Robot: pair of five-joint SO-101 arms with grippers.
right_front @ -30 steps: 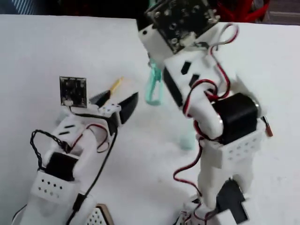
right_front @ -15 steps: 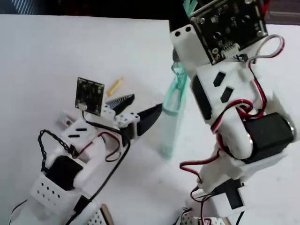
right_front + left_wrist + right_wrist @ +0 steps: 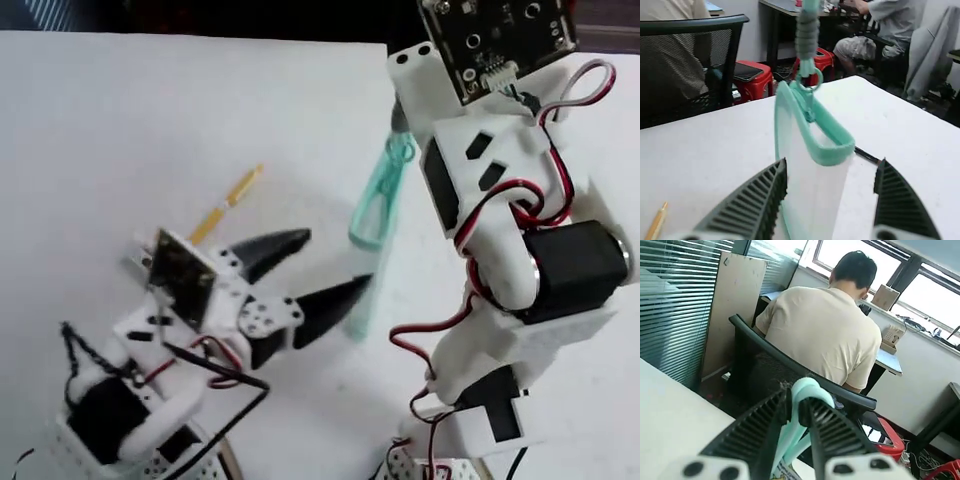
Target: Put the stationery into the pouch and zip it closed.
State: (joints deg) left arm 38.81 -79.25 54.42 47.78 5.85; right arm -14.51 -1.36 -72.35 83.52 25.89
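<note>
High view: the right pincer point(image 3: 797, 390), pinching the pouch point(image 3: 372, 205) by its strap, has swung it upright. The left pincer point(image 3: 338, 262), spread, has advanced to it, likely to open it.

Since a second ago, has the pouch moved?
Yes. In the high view the pouch has shifted right, away from the yellow pen, which stayed put. It hangs from the right gripper.

Hidden behind right arm point(image 3: 520, 260): pouch point(image 3: 372, 215) top (strap point(image 3: 399, 125) too); pencil point(image 3: 656, 221) cropped by edge in left wrist view.
</note>
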